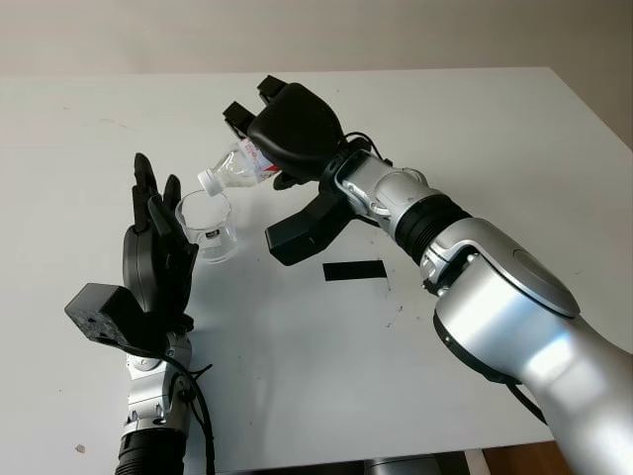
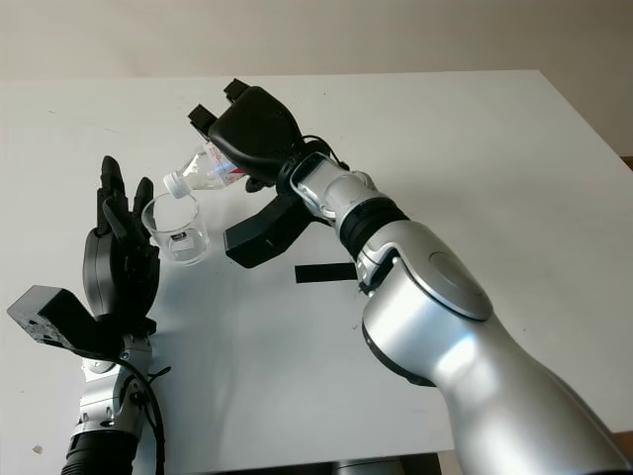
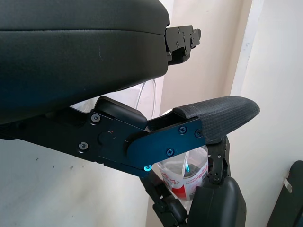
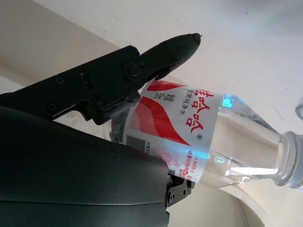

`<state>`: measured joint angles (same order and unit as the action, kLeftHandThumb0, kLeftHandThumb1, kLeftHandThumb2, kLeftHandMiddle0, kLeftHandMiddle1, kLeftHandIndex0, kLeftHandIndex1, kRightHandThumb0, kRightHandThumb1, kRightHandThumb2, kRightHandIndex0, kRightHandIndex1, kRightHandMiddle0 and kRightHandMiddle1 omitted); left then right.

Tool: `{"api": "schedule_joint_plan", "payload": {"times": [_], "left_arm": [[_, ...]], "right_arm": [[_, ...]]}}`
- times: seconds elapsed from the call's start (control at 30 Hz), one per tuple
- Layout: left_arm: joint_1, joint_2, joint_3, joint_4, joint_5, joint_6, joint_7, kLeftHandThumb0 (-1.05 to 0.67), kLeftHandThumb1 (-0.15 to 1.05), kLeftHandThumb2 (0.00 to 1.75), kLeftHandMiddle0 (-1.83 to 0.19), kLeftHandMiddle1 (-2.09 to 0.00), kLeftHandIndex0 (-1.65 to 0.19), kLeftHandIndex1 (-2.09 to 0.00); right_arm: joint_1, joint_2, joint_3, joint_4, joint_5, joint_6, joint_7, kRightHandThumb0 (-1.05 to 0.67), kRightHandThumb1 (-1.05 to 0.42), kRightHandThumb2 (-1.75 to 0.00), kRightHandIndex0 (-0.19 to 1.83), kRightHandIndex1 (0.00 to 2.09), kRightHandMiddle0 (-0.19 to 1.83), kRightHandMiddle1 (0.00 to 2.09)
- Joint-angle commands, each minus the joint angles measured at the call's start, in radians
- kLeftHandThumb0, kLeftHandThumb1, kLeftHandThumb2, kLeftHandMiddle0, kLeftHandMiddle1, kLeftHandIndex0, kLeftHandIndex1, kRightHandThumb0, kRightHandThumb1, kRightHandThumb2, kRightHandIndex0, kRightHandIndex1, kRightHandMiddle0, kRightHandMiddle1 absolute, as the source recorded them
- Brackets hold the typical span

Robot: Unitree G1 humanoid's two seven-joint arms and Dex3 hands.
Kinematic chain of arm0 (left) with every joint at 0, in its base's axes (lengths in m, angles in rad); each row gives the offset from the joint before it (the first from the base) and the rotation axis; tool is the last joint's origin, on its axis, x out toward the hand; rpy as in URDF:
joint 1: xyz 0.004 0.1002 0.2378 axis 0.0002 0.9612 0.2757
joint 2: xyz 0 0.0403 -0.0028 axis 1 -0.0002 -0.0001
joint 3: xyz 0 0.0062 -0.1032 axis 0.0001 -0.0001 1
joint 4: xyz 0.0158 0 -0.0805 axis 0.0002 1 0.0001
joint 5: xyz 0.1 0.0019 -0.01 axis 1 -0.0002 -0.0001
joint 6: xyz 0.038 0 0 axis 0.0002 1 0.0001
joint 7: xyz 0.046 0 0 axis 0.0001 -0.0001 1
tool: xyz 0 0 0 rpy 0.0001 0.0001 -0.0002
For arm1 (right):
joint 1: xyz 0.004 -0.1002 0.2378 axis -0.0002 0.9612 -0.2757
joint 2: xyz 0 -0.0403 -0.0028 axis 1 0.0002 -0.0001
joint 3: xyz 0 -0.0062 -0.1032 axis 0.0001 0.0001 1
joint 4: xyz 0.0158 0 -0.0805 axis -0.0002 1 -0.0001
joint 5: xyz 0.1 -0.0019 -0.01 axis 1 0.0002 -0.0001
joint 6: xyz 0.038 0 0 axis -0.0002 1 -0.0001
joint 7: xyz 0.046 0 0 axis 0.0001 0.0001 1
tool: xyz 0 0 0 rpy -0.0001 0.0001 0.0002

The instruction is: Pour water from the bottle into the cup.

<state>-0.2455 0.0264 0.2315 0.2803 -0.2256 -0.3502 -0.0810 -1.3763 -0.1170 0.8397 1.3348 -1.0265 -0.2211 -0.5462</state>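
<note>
— Two hands over the table (image 1: 475, 139), as I see it from here. Where's the bottle?

— My right hand (image 1: 292, 129) has it. The bottle (image 1: 235, 166) is clear plastic with a red and white label, and I see it tipped over, neck down and toward my left, its white-capped end just above the rim of the cup (image 1: 208, 226). The fingers (image 4: 161, 54) are curled round the labelled part; in the right wrist view one black finger lies across the top of the label and the palm shell covers the bottom of the bottle.

— And the cup?

— It stands upright on the white table, a small clear one, just beside my left hand (image 1: 153, 252). I can't tell whether there is any water in it.

— Is the left hand on the cup?

— It stands upright on the cup's left side, palm turned toward it, fingers straight and holding nothing. Whether it touches the glass I can't say; from the head camera it looks very close. In the left wrist view I see the bottle's label past my own finger (image 3: 222, 118).

— Anything else on the table?

— One black strip (image 1: 353, 270), flat on the surface, right of the cup and below the right forearm, well apart from the cup.
</note>
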Motion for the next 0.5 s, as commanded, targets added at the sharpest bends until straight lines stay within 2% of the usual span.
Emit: {"api": "schedule_joint_plan", "payload": {"times": [0.0, 0.07, 0.13, 0.23, 0.3, 0.4, 0.47], "left_arm": [[0.022, -0.008, -0.001, 0.019, -0.005, 0.0, -0.002, -0.89, 1.05, 0.76, 0.19, -0.38, 0.1, 0.0], [0.023, -0.004, 0.001, 0.016, -0.009, 0.003, -0.006, -0.88, 1.05, 0.76, 0.19, -0.37, 0.11, 0.0], [0.026, 0.002, 0.003, 0.014, -0.011, 0.007, -0.012, -0.88, 1.05, 0.76, 0.19, -0.36, 0.12, 0.0], [0.03, 0.009, 0.004, 0.009, -0.01, 0.013, -0.017, -0.89, 1.05, 0.77, 0.19, -0.33, 0.14, 0.0], [0.032, 0.011, 0.006, 0.002, -0.014, 0.021, -0.019, -0.89, 1.05, 0.77, 0.19, -0.31, 0.15, 0.0], [0.034, 0.013, 0.01, -0.002, -0.022, 0.029, -0.025, -0.89, 1.05, 0.75, 0.19, -0.32, 0.14, 0.0], [0.035, 0.015, 0.011, -0.006, -0.025, 0.034, -0.031, -0.89, 1.05, 0.75, 0.19, -0.33, 0.14, 0.0]], "right_arm": [[-0.032, -0.007, -0.044, -0.006, 0.042, -0.025, -0.007, -0.33, -1.03, -0.08, 0.8, 2.09, 0.27, 1.98], [-0.015, -0.017, -0.12, -0.008, 0.128, -0.074, 0.025, -0.28, -1.03, -0.07, 0.8, 2.09, 0.22, 1.97], [-0.004, -0.026, -0.183, -0.01, 0.201, -0.1, 0.072, -0.24, -1.03, -0.06, 0.81, 2.09, 0.17, 2.05], [0.008, -0.037, -0.264, -0.018, 0.293, -0.119, 0.143, -0.18, -1.04, -0.16, 0.8, 2.09, 0.16, 2.09], [0.023, -0.045, -0.336, -0.028, 0.375, -0.144, 0.202, -0.14, -1.05, -0.17, 0.8, 2.09, 0.22, 2.09], [0.053, -0.051, -0.459, -0.048, 0.517, -0.172, 0.31, -0.15, -1.05, -0.16, 0.9, 2.09, 0.49, 2.09], [0.083, -0.052, -0.543, -0.072, 0.618, -0.184, 0.388, -0.14, -1.05, -0.16, 0.96, 2.09, 0.61, 2.09]]}}
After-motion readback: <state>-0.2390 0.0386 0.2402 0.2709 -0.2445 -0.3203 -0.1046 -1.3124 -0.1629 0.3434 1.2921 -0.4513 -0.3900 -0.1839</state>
